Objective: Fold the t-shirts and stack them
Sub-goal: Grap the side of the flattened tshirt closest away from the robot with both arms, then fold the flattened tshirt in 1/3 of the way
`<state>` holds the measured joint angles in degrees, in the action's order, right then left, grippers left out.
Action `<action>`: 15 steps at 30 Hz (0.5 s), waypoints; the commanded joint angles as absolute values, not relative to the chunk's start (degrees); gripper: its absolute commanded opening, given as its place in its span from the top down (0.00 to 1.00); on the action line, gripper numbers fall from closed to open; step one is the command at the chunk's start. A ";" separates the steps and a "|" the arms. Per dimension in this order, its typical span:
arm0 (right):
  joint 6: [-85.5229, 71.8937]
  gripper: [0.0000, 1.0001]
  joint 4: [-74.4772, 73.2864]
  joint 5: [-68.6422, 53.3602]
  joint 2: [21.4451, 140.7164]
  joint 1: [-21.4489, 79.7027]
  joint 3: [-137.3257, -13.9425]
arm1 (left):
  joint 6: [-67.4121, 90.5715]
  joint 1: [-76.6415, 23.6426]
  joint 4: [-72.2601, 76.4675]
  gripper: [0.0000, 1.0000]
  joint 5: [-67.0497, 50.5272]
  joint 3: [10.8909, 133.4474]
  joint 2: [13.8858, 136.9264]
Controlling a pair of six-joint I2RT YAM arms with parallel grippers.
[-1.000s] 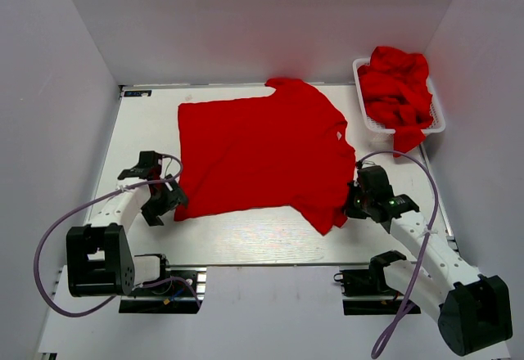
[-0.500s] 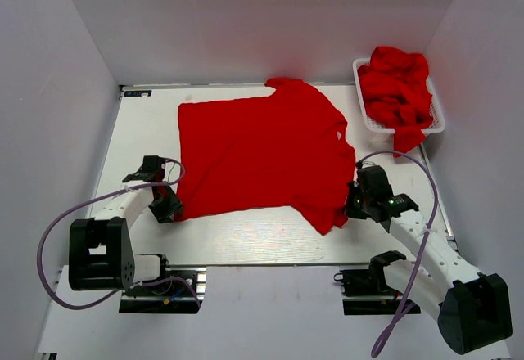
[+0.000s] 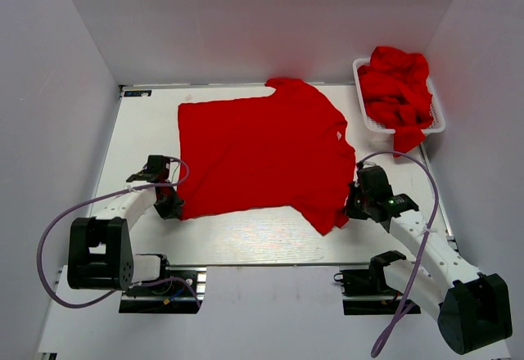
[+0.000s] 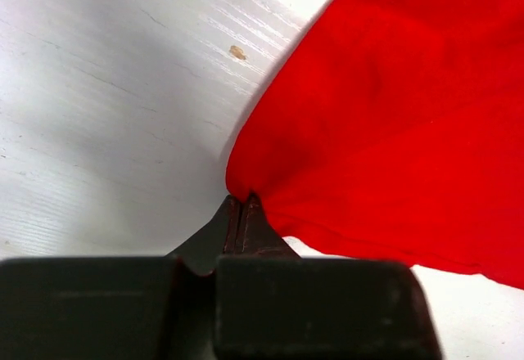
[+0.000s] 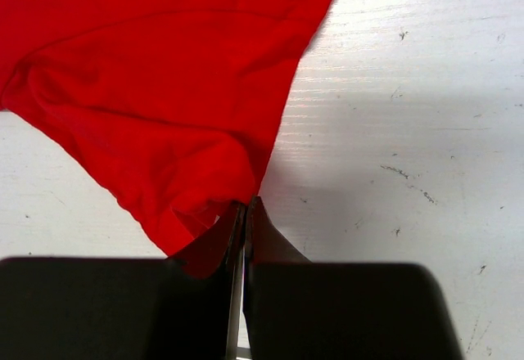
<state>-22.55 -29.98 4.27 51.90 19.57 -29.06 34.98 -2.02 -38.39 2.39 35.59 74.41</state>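
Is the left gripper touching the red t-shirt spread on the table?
Touching. The left wrist view shows the left gripper closed on the corner of the t-shirt, with the fabric pinched at its tip and no gap.

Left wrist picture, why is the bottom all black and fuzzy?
Left wrist view: the black band is the left gripper, too close to be sharp, pinching the t-shirt; right wrist view: the right gripper blurs likewise, and a grey shadow crosses the table; top view: evenly lit.
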 commanded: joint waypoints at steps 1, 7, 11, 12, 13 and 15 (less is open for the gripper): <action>-23.20 1.00 -29.97 5.36 51.59 19.60 -31.20 | 35.24 -2.81 -37.79 1.00 3.24 33.92 74.89; -22.94 1.00 -30.85 6.94 50.54 19.60 -33.31 | 33.59 -3.34 -40.87 1.00 4.92 37.78 67.77; -23.20 1.00 -30.32 9.21 51.32 19.60 -35.24 | 32.44 -3.34 -42.01 1.00 4.92 42.61 69.95; -23.29 1.00 -30.24 9.05 51.76 19.77 -36.64 | 32.43 -3.34 -42.01 1.00 4.40 44.54 71.88; -23.99 1.00 -29.97 10.79 52.29 19.43 -37.09 | 32.43 -3.34 -42.01 1.00 4.39 45.17 72.59; -24.61 1.00 -29.97 14.05 53.78 19.51 -39.18 | 32.43 -3.34 -41.49 1.00 3.70 46.66 73.12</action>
